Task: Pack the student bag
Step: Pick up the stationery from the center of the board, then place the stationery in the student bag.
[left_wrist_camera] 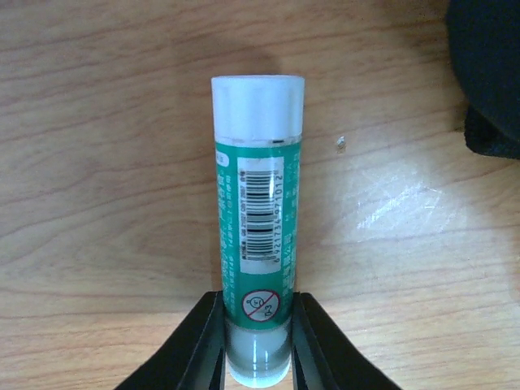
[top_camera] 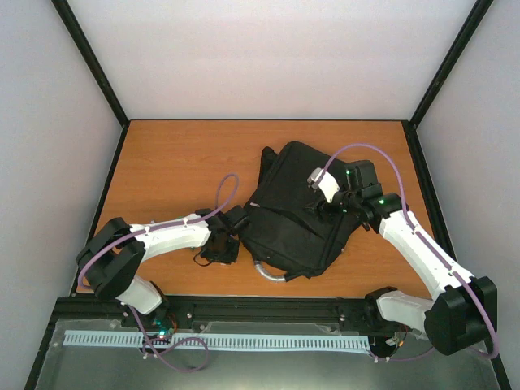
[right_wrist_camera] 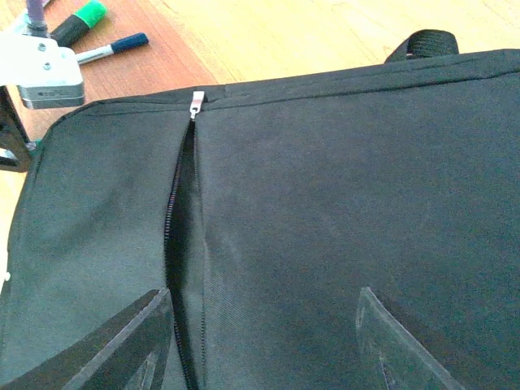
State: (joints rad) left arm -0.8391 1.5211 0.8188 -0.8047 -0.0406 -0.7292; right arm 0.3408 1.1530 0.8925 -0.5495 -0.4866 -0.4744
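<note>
The student bag [top_camera: 301, 211] lies flat on the wooden table [top_camera: 162, 154], right of the middle and turned at an angle, with one corner pointing toward the far edge. It is a large backpack of soft black woven fabric. A grey loop handle [top_camera: 272, 272] curls out from the side that faces the near edge. In the right wrist view a black strap [right_wrist_camera: 422, 41] shows past the bag's far side. A zip [right_wrist_camera: 183, 244] runs down the panel and gapes open in a narrow dark slit, and its small metal zip pull [right_wrist_camera: 197, 104] sits at the top end by a seam.

The right gripper [right_wrist_camera: 260, 357] hangs over this panel with its jaws spread wide. One finger is at the slit and the other is well to the side. Only the bag's fabric lies between them.

The left gripper [top_camera: 221, 248] is low over the table, just beside the bag's left edge. Its jaws are pressed against both sides of a glue stick [left_wrist_camera: 256, 227], which has a green label, a barcode and a white cap and lies along the wood.

Left of the bag, a green marker [right_wrist_camera: 81, 18] and a blue-capped pen [right_wrist_camera: 114, 47] lie on the table.
</note>
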